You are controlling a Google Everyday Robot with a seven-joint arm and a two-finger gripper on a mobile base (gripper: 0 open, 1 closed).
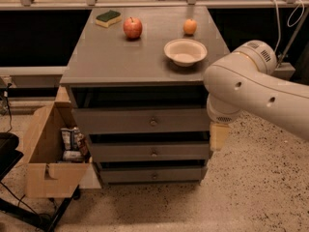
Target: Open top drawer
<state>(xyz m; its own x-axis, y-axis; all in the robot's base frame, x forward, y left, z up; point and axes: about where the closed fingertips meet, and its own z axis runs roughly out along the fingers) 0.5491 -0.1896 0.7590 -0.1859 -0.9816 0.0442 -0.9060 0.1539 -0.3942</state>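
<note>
The top drawer [140, 120] is the wide grey front just under the cabinet top, with a small round metal knob [153, 122] at its centre. A dark gap runs above it. Its front sits about level with the fronts below. My gripper [218, 136] hangs pale yellow under the big white arm [251, 88], at the cabinet's right edge. It is right of the knob, level with the gap between the top and middle drawers. It does not touch the knob.
Two narrower grey drawers, the middle drawer [153, 152] and the bottom drawer [153, 174], sit below. On the cabinet top are a green sponge [108, 17], a red apple [132, 27], an orange fruit [189, 26] and a white bowl [185, 51]. A cardboard box [48, 178] stands at the left.
</note>
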